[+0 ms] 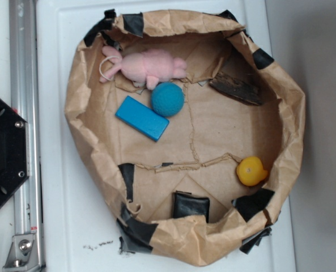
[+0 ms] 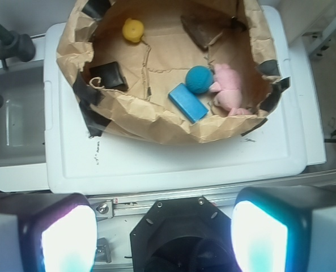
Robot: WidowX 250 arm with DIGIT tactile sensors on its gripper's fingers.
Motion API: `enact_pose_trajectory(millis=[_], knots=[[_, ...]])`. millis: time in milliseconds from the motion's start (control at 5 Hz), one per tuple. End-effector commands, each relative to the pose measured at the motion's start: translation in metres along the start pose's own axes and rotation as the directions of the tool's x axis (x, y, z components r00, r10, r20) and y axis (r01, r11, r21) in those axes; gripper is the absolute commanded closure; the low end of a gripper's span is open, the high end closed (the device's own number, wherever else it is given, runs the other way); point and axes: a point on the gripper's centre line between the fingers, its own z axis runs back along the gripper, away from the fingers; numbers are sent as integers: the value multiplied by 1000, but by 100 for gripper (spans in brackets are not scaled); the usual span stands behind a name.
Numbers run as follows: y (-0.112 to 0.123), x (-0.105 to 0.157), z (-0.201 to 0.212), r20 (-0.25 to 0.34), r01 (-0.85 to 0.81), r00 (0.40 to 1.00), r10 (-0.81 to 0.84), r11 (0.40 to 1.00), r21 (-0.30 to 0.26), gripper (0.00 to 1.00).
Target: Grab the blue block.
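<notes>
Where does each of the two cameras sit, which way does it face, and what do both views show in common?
Exterior: sits overhead and looks straight down into the brown paper basin; of the robot only the black base plate shows at the left edge.
Wrist: rides on the arm behind the gripper, held back over the base, looking forward and down at the basin; two blurred fingers fill the bottom corners, apart.
Shared: the blue block, teal ball, pink plush toy and yellow duck.
</notes>
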Motion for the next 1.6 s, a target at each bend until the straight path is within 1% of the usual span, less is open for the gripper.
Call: enact_pose_trajectory(millis=[0,200,400,600,800,1000,1200,1400], knots=[[0,0,0,0,0,1000,0,1000,0,0],[10,46,-35,-14,141,990,-141,985,99,0],[30,93,-67,-84,253,966,-244,958,133,0],[27,121,-117,-129,349,931,-341,936,46,0],[29,93,-154,-194,364,919,-344,928,80,0],[40,70,-180,-253,368,906,-338,926,80,0],[69,61,-208,-213,406,900,-381,910,86,0],[71,75,-226,-192,417,893,-408,909,12,0]])
